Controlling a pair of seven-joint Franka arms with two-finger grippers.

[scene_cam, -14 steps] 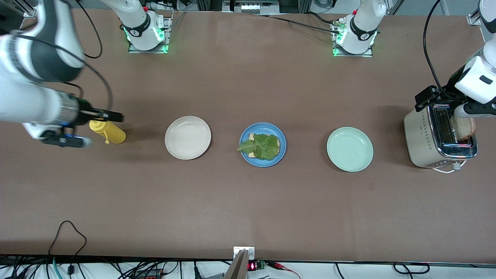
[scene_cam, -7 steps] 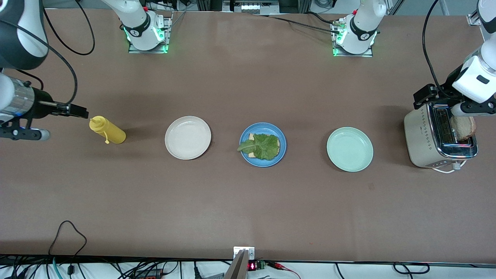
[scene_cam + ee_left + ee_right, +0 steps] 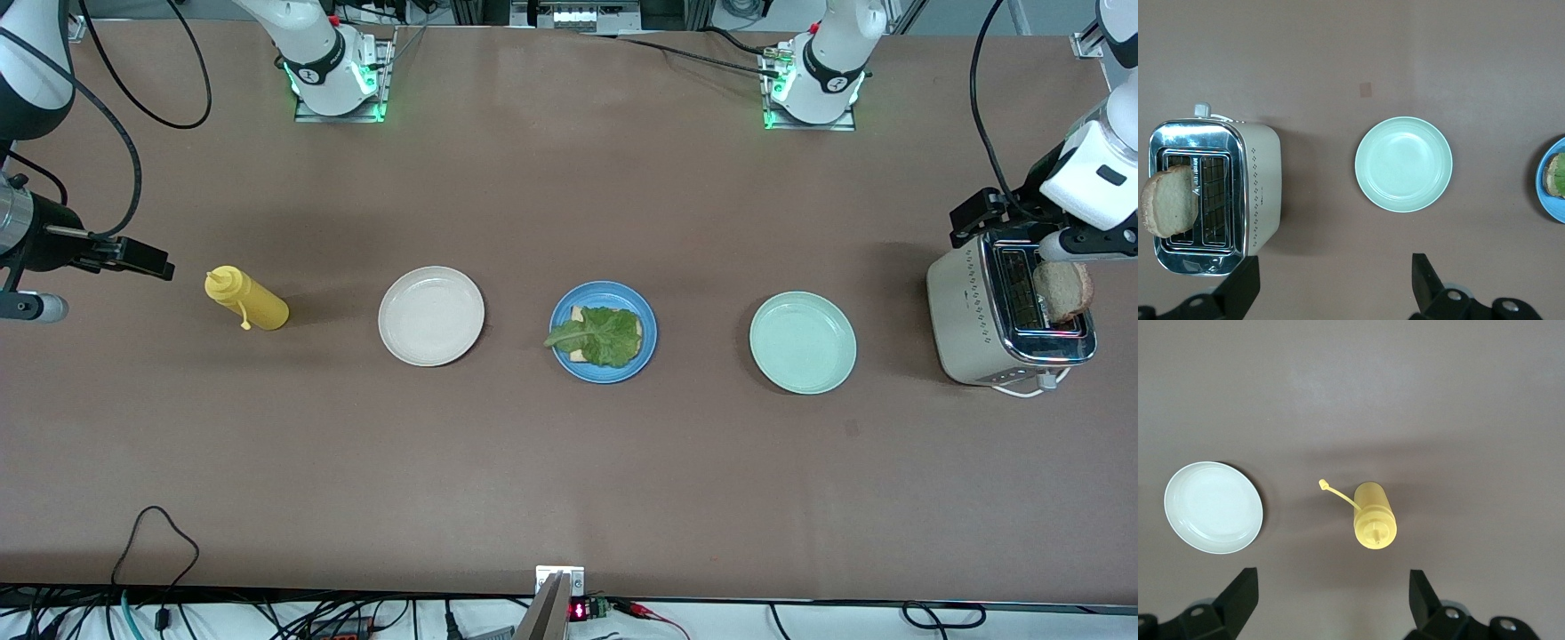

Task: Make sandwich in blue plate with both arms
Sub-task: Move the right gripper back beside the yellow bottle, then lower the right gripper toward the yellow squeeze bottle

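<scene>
Our left wrist view shows the left gripper spread empty above the toaster; right gripper gapes above the mustard bottle

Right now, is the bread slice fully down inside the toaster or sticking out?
Sticking out: the bread slice rises above the toaster slot, tilted.

Across the middle of the tabletop stand in a row a yellow bottle, a cream plate, the blue plate with lettuce, a mint plate and a toaster, each well apart with bare gaps between; a bread slice sticks up from the toaster's slot; the wide strip nearer the front camera lies open
</scene>
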